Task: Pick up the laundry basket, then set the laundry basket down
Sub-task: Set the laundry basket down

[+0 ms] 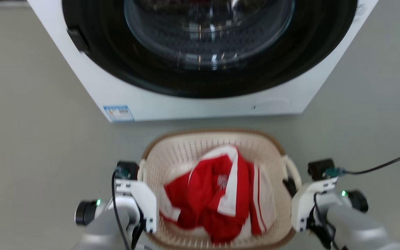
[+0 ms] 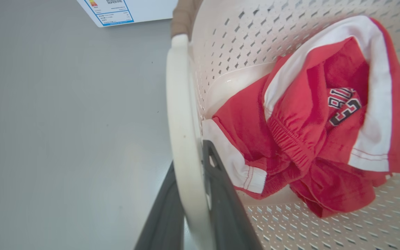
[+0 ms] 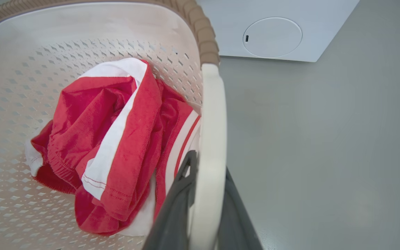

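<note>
The laundry basket [image 1: 186,149], cream-white and perforated with a brown woven-look rim, is showing just in front of the washing machine [image 1: 200,100] and is carrying a crumpled red-and-white garment [image 1: 214,194]. The left gripper [image 2: 189,156] is clamping one white loop handle [image 2: 182,104]. The right gripper [image 3: 208,161] is clamping the opposite handle [image 3: 214,114].
</note>
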